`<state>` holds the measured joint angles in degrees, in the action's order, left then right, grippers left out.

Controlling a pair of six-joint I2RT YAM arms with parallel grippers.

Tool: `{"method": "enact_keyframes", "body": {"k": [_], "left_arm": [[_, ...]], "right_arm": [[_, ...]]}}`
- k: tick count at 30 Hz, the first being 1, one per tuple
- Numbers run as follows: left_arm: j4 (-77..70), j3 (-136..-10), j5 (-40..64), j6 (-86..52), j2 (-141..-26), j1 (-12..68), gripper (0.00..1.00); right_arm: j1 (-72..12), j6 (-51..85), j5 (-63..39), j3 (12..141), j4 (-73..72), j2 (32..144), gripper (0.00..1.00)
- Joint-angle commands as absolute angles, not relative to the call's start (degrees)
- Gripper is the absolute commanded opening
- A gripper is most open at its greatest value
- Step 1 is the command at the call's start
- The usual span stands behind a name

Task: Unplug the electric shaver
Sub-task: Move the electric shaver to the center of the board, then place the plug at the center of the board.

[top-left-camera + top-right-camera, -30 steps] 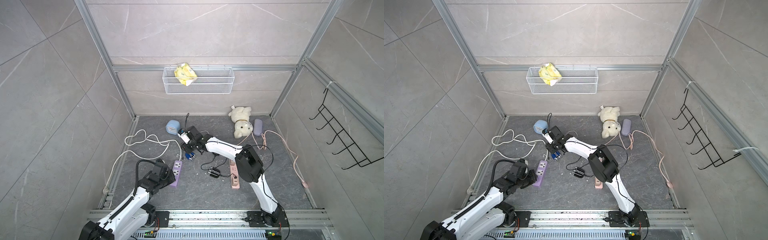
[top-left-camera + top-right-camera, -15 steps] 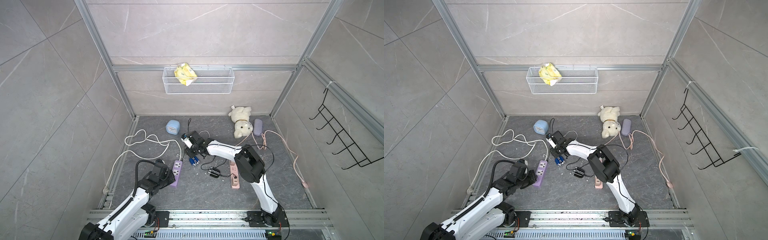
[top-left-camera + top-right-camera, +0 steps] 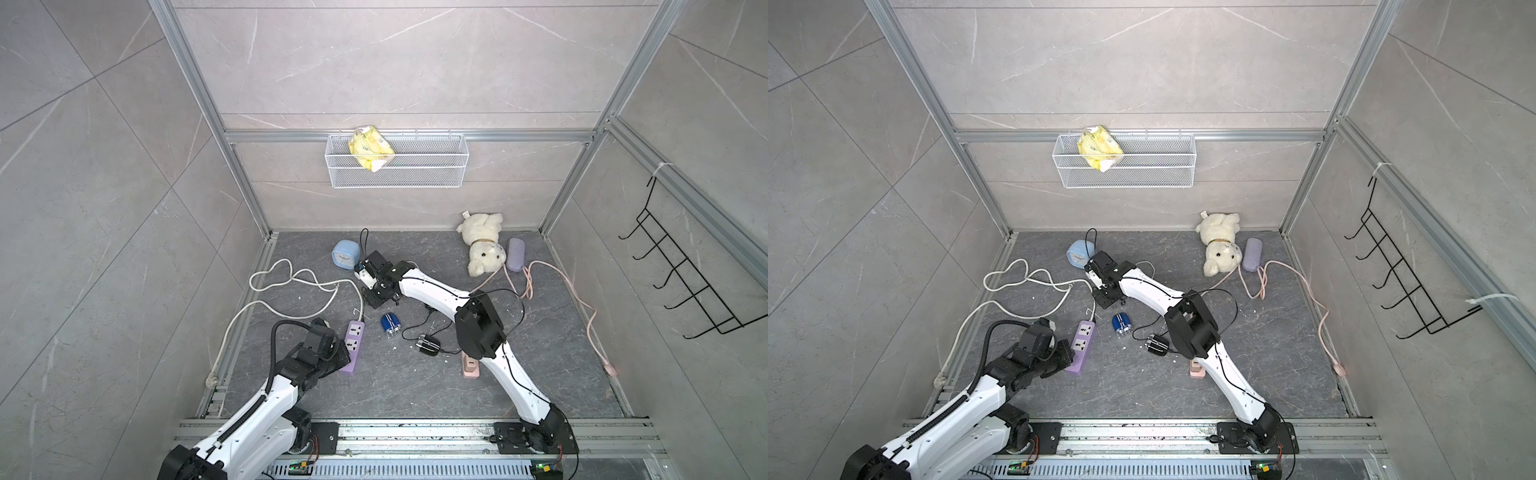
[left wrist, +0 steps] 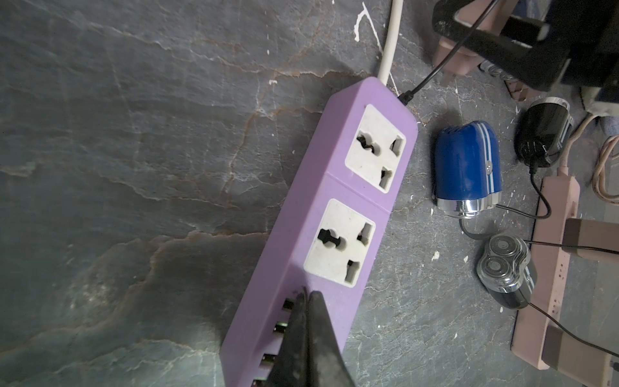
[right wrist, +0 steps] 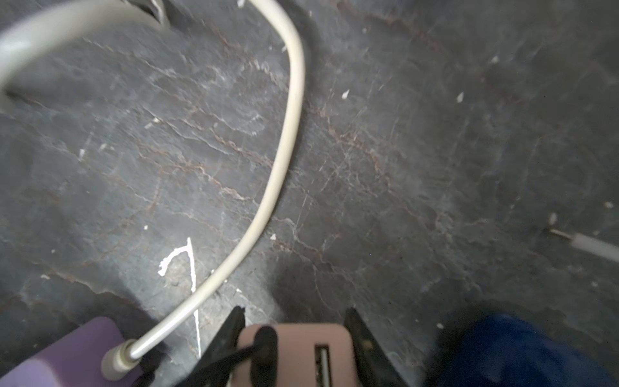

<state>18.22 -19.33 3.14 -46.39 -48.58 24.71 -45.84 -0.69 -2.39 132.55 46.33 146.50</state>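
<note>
The right tool (image 5: 294,318) is clamped on a small pale pink plug block (image 5: 294,358), one finger on each side, and there's a thin black cable (image 5: 264,338) plugged into the block. It hangs just above the dark grey stone-look counter (image 3: 395,386), right by the cord end of the purple plastic power strip (image 4: 294,217). The block is clear of that strip and well apart from the pale pink power strip (image 3: 471,368), which sits over by the right arm's elbow. The purple strip's thick white cord (image 5: 288,134) curves past the block.

The left tool (image 4: 306,296) is pinched fully closed with nothing between its fingers, tips resting on the USB end of the purple strip.

Shaver-wise, a little blue electric shaver with chrome trim (image 3: 390,323) lies on its side on the counter just beside the purple strip, between it and the right arm. A black twin-head rotary shaver (image 4: 504,271) lies a bit further over, close to the pink strip. Thin black leads trail off around both, but it's honestly hard to tell which one runs to the held block.

Further back there's a light blue cube alarm clock (image 3: 345,257) just behind the right tool and a cream teddy bear (image 3: 484,245) by the back wall.
</note>
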Motion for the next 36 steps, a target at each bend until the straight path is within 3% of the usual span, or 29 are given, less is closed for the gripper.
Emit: {"method": "enact_keyframes", "body": {"k": [1,5,7,15,20,36], "left_arm": [[20.8,-20.3,3.5,-45.0,-48.3,24.5,0.0],[21.1,-20.6,3.6,-45.0,-47.6,24.4,0.0],[21.3,-20.7,3.5,-44.8,-47.6,24.5,0.0],[20.7,-21.3,4.1,-44.5,-49.4,24.5,0.0],[19.8,-21.3,4.1,-44.6,-50.0,24.5,0.0],[18.6,-21.6,4.8,-44.3,-51.3,24.5,0.0]], "right_arm": [[-46.1,-1.4,-3.8,143.3,60.0,153.4,0.32],[-46.1,-1.7,-4.3,161.5,69.9,162.2,0.4],[-46.1,-1.5,-4.0,165.1,71.2,163.6,0.52],[-45.6,-0.6,-2.4,155.7,65.9,158.3,0.7],[-45.6,-0.6,-2.9,152.0,63.6,153.1,0.72],[-43.3,2.9,-4.8,116.9,50.8,132.1,0.74]]}}
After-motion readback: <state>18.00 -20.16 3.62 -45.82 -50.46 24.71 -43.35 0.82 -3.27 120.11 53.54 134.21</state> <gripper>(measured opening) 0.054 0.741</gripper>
